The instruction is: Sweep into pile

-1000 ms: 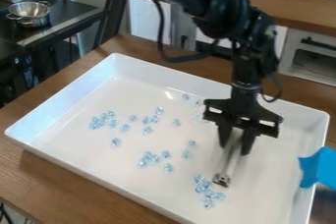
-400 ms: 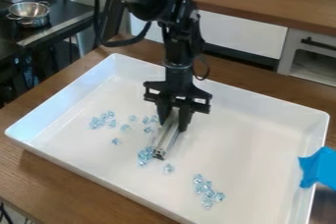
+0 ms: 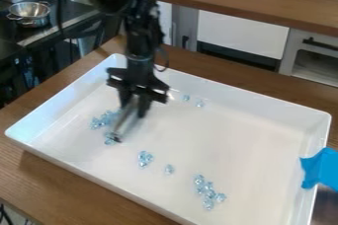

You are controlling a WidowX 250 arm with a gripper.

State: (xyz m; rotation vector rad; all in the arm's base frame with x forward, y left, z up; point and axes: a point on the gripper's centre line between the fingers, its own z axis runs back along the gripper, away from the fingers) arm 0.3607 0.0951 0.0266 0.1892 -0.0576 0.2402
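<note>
The gripper (image 3: 133, 106) has swung across the white tray (image 3: 264, 140) toward its left side, fingers clamped on a metal bar (image 3: 127, 120) slanting down between them. The loose blue beads (image 3: 99, 122) that lay spread between the left clump and the middle are gone from there — most now seem bunched at the left, by the bar's lower end. That helps, but it makes several small heaps rather than one pile: a knot near the middle with a stray beside it, another cluster at the near side, and two beads toward the back (easy to miss). Those probably need further strokes — gentle ones, lest beads scatter.
</note>
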